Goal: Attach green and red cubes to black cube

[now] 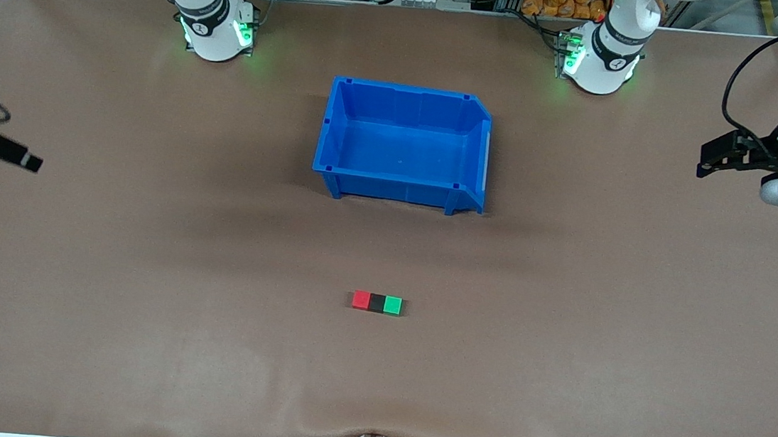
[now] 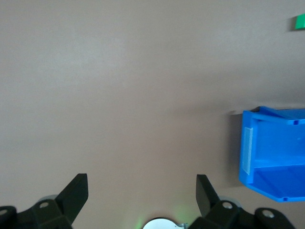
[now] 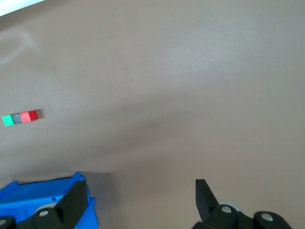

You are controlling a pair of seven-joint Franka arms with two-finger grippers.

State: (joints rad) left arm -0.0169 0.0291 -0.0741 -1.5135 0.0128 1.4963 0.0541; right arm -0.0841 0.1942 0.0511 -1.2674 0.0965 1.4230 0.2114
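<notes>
The front view shows the red cube (image 1: 360, 300), black cube (image 1: 376, 302) and green cube (image 1: 393, 305) touching in a row on the surface (image 1: 139, 294), nearer the camera than the blue bin (image 1: 336, 171). The left wrist view catches only the green one. The left gripper (image 2: 142, 188) and right gripper (image 3: 140, 193) hang at the table's ends, fingers (image 2: 76, 191) spread wide, empty.

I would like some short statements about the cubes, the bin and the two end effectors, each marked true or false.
1. The black cube sits between the red cube and the green cube, touching both. True.
2. The three cubes lie inside the blue bin. False: they lie on the table, nearer to the front camera than the bin.
3. The left end effector is open and holds nothing. True.
4. The right end effector is shut on the red cube. False: it is open and empty, at the right arm's end of the table.
5. The bin holds nothing. True.
</notes>
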